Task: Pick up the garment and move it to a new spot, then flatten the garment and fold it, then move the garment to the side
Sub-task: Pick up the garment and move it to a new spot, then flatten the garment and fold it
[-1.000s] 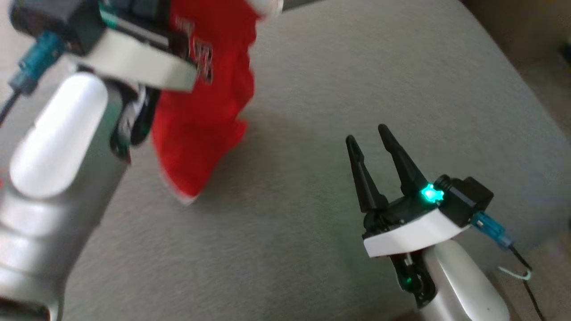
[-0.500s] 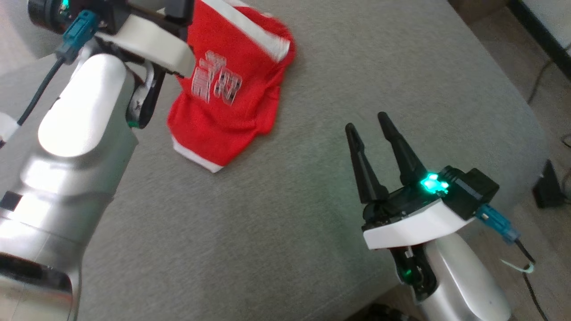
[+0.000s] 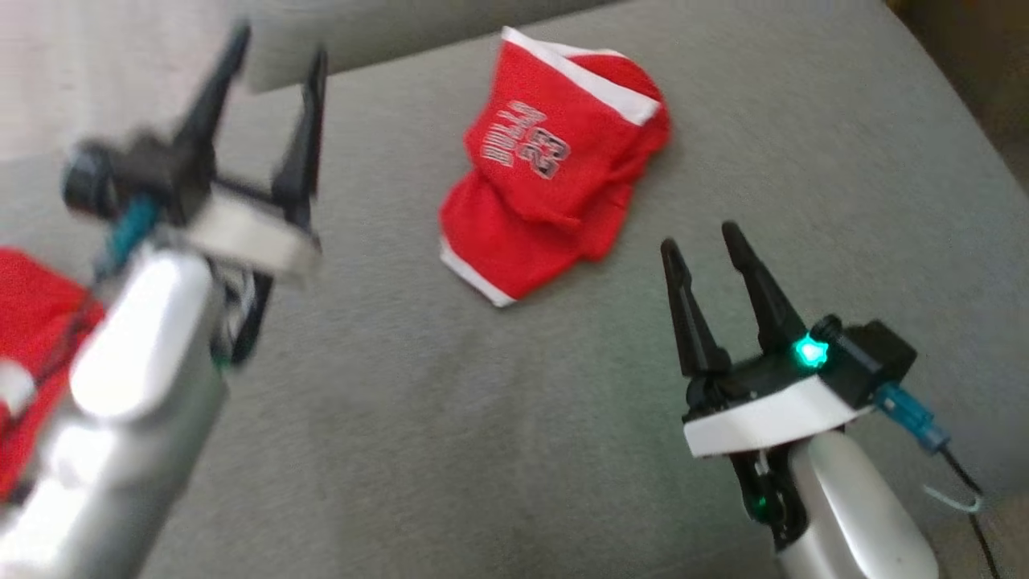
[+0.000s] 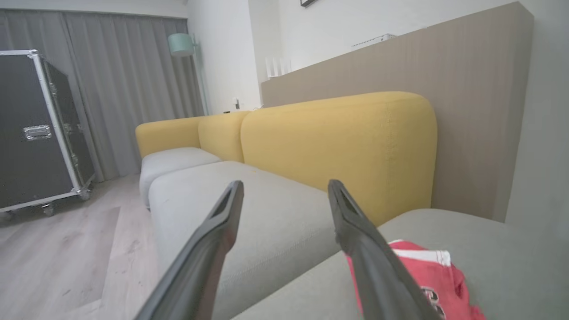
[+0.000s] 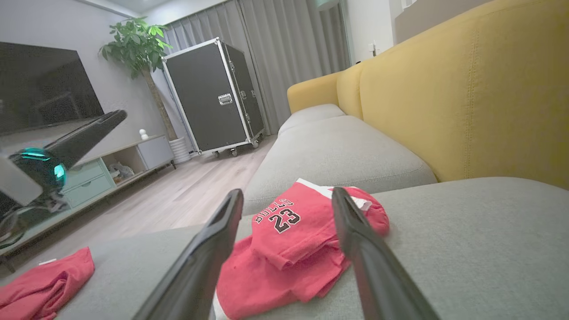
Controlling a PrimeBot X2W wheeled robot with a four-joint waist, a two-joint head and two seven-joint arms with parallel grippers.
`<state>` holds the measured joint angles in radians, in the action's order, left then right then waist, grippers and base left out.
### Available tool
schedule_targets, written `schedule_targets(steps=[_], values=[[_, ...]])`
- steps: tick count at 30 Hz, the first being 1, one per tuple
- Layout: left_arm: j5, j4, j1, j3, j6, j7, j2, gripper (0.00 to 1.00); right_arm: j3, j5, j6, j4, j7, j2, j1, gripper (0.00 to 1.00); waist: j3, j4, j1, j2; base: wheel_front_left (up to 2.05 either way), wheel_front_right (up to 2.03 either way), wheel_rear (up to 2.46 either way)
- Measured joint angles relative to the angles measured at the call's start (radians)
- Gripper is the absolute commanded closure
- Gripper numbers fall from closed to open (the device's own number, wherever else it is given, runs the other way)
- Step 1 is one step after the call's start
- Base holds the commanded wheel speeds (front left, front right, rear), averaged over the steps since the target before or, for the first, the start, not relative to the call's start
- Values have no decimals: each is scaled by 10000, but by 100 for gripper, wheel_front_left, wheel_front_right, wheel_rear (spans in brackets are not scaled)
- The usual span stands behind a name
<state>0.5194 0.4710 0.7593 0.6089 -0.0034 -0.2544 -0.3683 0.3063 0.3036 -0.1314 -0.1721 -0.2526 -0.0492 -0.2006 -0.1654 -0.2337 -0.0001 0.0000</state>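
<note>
Garment (image 3: 555, 169) lies crumpled on cushion (image 3: 482, 450), relocation judged complete; left gripper (image 3: 280, 44) and right gripper (image 3: 698, 237) flank it, spread empty; flattening next

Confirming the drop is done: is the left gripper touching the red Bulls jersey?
Apart. In the head view the open left gripper stands left of the jersey, with bare grey cushion between them.

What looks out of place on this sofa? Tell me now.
The red jersey lies crumpled on the grey cushion, bunched and folded over itself rather than flat. A second red cloth sits rumpled further left on the same cushion.
</note>
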Motion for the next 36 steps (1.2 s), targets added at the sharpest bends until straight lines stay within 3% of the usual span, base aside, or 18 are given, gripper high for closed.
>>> schedule_targets(steps=[7,13,18,25,30,36], values=[[0,-1975,-3319,-826,930,-23,-31,0,-165,-318,0,-221,0,2,450,0,647,951,-1,0,0,0,0],[-23,-3150,-5874,-1852,1478,-23,853,0,-209,-378,0,-470,0,6,779,0,1048,1476,-2,0,0,0,0],[-495,-3271,-6736,-2424,1384,-23,1425,0,-228,-441,0,-566,0,4,872,0,1221,1695,-1,0,0,0,0],[-1035,-3363,-6729,-3074,838,-23,2027,0,-188,-838,0,-842,0,4,860,0,1195,1998,0,0,0,0,0],[-1289,-3323,-6721,-3281,493,-23,2334,0,123,-1438,0,-1973,36,4,633,0,1015,2255,0,0,0,0,0],[-1718,-2997,-6603,-3549,125,-23,2637,0,163,-1942,0,-3695,880,0,-776,0,641,2691,2,0,0,0,0]])
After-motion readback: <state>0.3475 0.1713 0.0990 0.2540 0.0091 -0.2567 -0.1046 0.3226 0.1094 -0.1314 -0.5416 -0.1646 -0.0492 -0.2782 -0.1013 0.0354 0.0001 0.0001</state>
